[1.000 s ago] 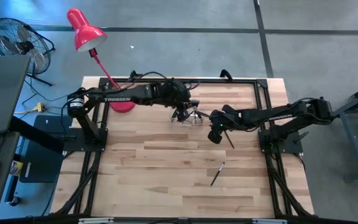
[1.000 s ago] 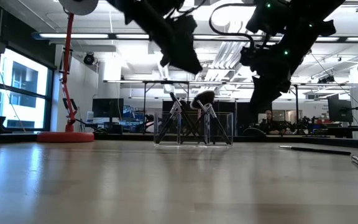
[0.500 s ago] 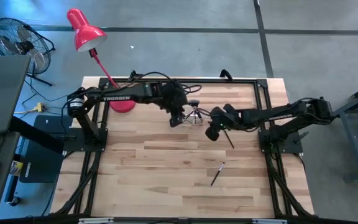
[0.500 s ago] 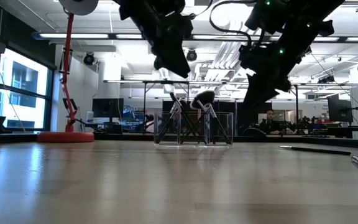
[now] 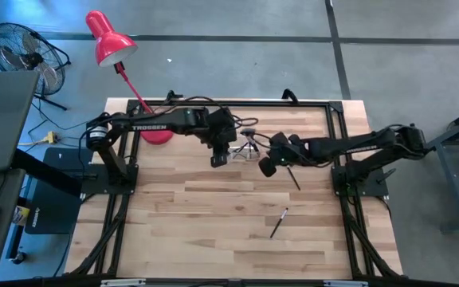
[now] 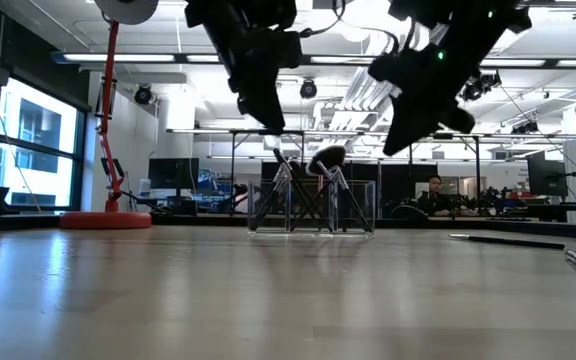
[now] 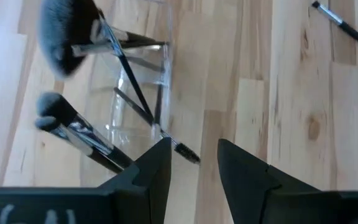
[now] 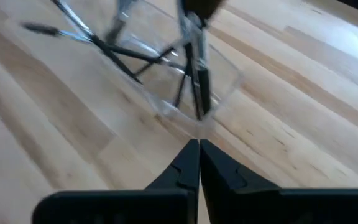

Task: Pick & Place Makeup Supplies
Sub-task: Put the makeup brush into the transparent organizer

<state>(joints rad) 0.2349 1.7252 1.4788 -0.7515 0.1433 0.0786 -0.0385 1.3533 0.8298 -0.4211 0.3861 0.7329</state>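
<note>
From the high view, the light wooden tabletop point(image 5: 213, 215) carries a small clear plastic holder point(image 5: 249, 147) near its far middle, with thin dark brushes standing in it. The left tool point(image 5: 217, 159) hangs just beside the holder on its left, and the right tool point(image 5: 267, 168) hangs just beside it on its right. Two more makeup supplies lie loose on the bare wood: a thin dark liner point(image 5: 293, 178) under the right arm, and a second thin dark pencil point(image 5: 278, 222) nearer the front. A red desk lamp point(image 5: 107, 37) stands at the far left corner.

In the low view, the holder point(image 6: 312, 207) stands upright on the tabletop and holds several leaning brushes, one with a fluffy black head point(image 6: 326, 158). Both tools hang above it and do not touch it.

In the left wrist view, the left tool point(image 7: 191, 163) has its fingers apart, with nothing between them. Beyond them the holder point(image 7: 138, 93) shows a fluffy grey-black brush head point(image 7: 67, 28) and thin handles.

In the right wrist view, the right tool point(image 8: 194, 163) has its fingers pressed together and empty, pointing at the holder point(image 8: 185, 81).
</note>
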